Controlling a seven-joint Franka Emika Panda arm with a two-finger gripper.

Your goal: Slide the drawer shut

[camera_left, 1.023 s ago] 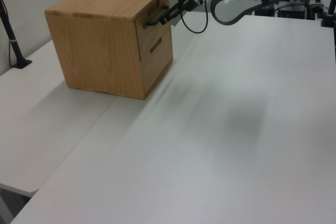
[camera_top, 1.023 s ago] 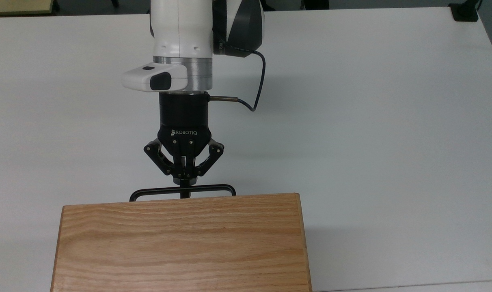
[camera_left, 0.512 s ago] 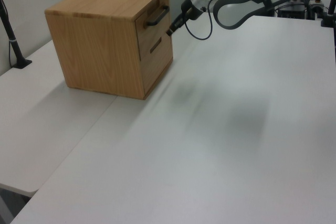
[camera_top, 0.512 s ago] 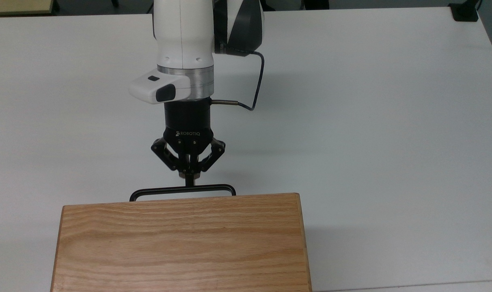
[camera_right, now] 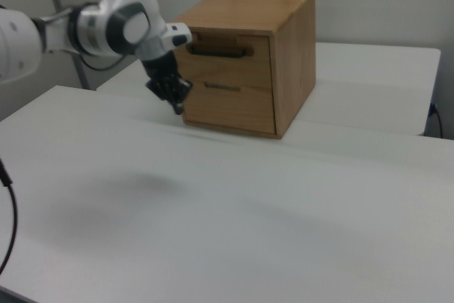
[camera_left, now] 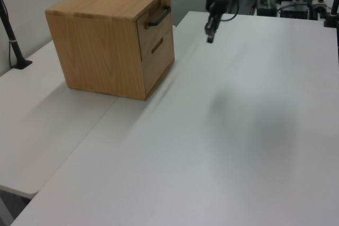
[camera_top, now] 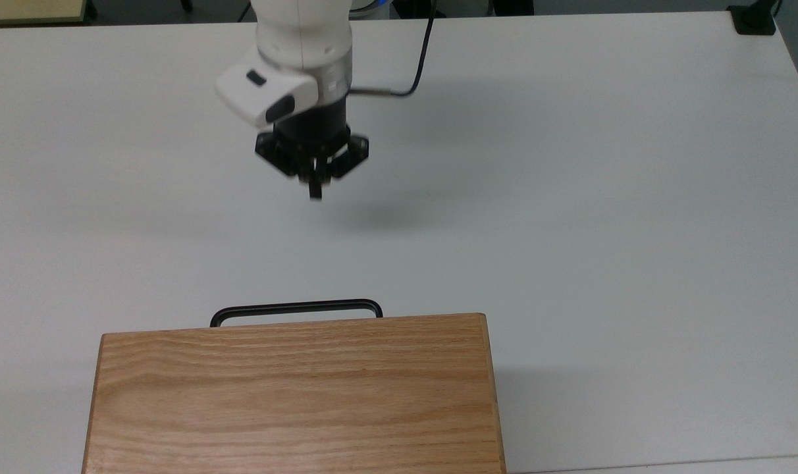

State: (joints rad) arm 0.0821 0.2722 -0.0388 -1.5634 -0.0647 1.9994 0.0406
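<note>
The drawer (camera_left: 154, 32) is the upper one of two in the oak cabinet (camera_top: 293, 395), and its front (camera_right: 228, 66) sits flush with the cabinet face. Its thin black bar handle (camera_top: 297, 307) pokes out past the cabinet's top edge in the top view, and the handle (camera_left: 159, 16) is free in the left view. My gripper (camera_top: 315, 191) hangs well away from the handle, toward the top view's top, over bare table. The gripper (camera_left: 210, 36) points down, shut, with nothing in it. In the right view the gripper (camera_right: 179, 108) is left of the cabinet's front.
A lower drawer with a cut-out slot (camera_right: 223, 88) sits under the upper one. The white table (camera_top: 603, 197) stretches wide around the arm. A black post base (camera_left: 18, 59) stands at the left view's left edge. A black clamp (camera_top: 754, 20) sits at the top view's far right corner.
My gripper has drawn back from the drawer handle toward the top view's top and now points downward. The drawer and cabinet look unchanged.
</note>
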